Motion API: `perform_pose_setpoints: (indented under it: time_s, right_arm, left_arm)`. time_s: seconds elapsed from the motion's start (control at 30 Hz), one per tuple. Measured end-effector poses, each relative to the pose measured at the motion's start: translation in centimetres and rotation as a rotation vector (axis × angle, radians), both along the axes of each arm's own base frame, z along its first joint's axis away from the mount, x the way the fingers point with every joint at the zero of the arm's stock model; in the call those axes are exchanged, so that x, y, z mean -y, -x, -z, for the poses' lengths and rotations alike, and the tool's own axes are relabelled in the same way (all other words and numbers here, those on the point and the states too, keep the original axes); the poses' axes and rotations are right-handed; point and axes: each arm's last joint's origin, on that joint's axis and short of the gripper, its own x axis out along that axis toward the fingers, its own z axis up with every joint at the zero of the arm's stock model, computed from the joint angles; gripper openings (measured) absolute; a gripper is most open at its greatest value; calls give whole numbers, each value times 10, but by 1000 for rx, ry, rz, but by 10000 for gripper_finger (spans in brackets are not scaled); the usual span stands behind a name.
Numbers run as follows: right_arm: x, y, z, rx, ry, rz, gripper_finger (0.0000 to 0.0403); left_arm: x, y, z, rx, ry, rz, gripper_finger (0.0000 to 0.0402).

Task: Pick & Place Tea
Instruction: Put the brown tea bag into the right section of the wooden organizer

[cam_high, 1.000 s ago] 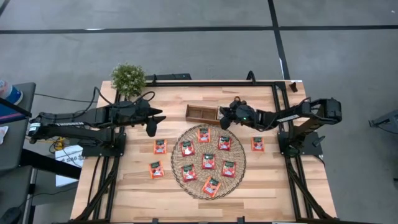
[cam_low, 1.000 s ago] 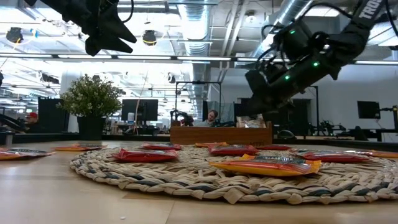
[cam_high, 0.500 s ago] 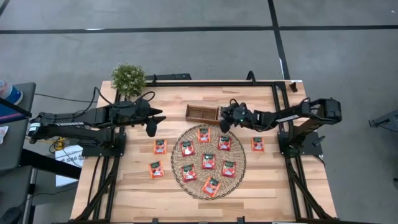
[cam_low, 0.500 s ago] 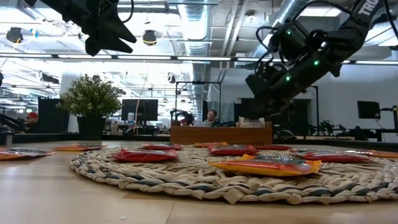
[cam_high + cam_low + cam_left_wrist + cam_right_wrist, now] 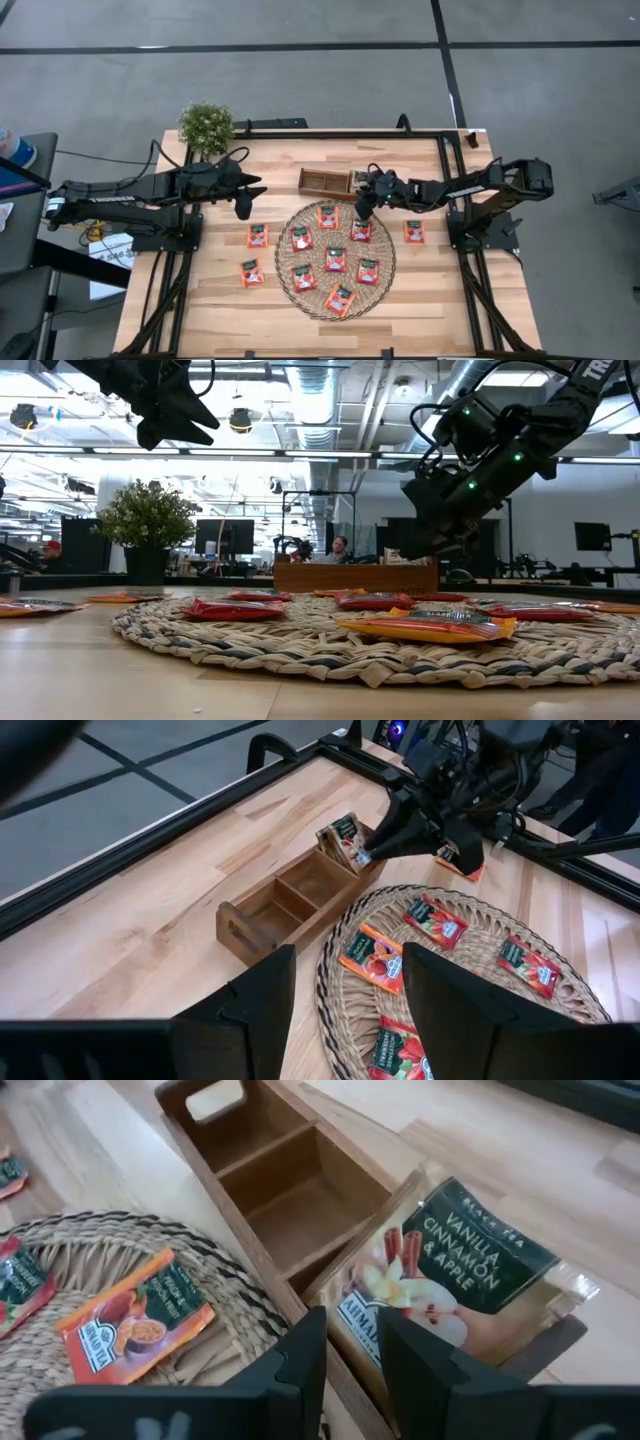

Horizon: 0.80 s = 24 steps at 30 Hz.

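Beige tea sachet point(image 5: 440, 1285) in tray point(image 5: 300, 1190), just beyond right pincer point(image 5: 350, 1360)

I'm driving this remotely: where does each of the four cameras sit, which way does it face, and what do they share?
High view: overhead, looking straight down; both arms, woven mat, wooden tray.
Low view: table height, looking across the mat into the room; both arms come in from above.
Left wrist view: on the left arm, facing the tray and right gripper; own fingers show.
Right wrist view: close on the beige sachet standing in the tray's end slot.
Shared: both wrist views show that sachet.
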Motion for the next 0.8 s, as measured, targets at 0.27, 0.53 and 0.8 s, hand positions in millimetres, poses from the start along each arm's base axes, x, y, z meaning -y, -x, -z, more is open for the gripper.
perform_pose_setpoints:
  time_s: [0.27, 0.53, 0.8]
  right_arm:
    - [2, 1, 1, -11, 7, 25, 86]
    - [4, 2, 1, -28, 18, 47, 86]
    - [1, -12, -17, -140, 26, 9, 86]
  left_arm:
    - [0, 0, 0, 3, 6, -4, 177]
    - [0, 0, 0, 6, 11, -9, 177]
    - [0, 0, 0, 6, 11, -9, 177]
